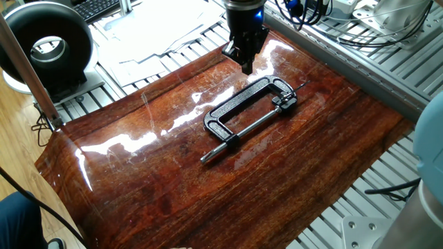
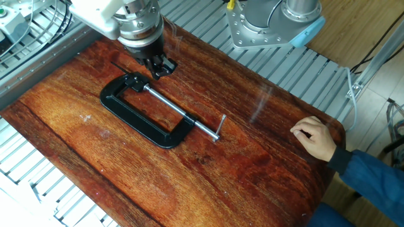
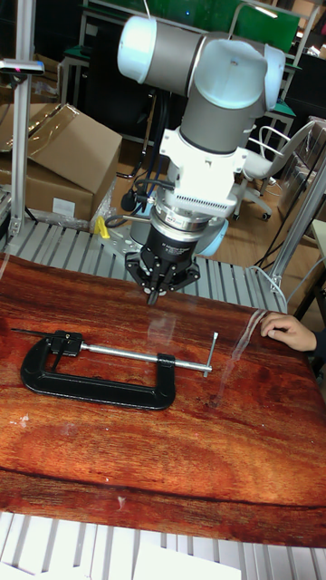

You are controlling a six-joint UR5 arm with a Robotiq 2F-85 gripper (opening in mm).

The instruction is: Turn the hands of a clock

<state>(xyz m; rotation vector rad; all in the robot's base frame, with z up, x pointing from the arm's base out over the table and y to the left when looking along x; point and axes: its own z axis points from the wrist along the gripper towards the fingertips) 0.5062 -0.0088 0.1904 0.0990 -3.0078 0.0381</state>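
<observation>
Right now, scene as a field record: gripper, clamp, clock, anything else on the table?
gripper: above the table, beyond the clamp's jaw end, holding nothing; fingers close together
C-clamp: black, lying flat on the wooden table, screw bar with T-handle pointing away from the gripper
clock: can't make out whether there is one; not resolvable in the clamp jaw
person's hand: resting on the table edge, apart from the clamp

You are working in a robotics lab: a UR5 arm (image 3: 213, 100) is standing on a slatted aluminium frame (image 2: 265, 63), cables (image 1: 360, 31) are trailing far right, and cardboard boxes (image 3: 68, 168) are sitting behind the wooden worktop (image 2: 208, 183).
</observation>
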